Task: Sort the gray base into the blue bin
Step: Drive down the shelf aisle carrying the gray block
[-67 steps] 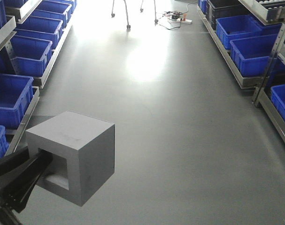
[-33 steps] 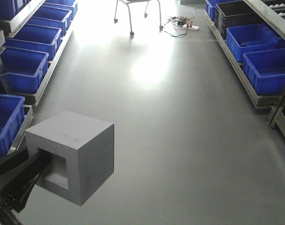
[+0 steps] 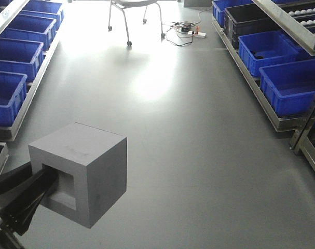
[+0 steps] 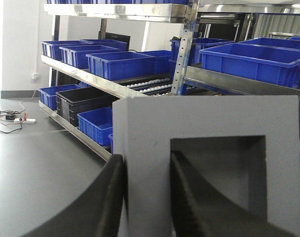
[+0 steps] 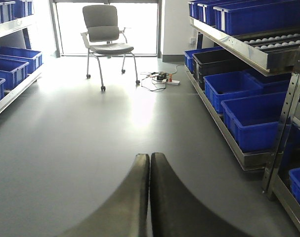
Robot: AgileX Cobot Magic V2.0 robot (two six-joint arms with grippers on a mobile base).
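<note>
one gray base gripped by left pincer; right pincer closed, empty.

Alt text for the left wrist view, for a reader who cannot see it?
The left gripper is shut on one wall of the gray base, one finger outside it and one inside its square opening. Behind stand metal shelves holding blue bins and a black bin.

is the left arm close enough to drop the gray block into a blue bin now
Probably not. The left gripper holds the gray block over open floor mid-aisle; the blue bins sit along the sides, well apart from it.
</note>
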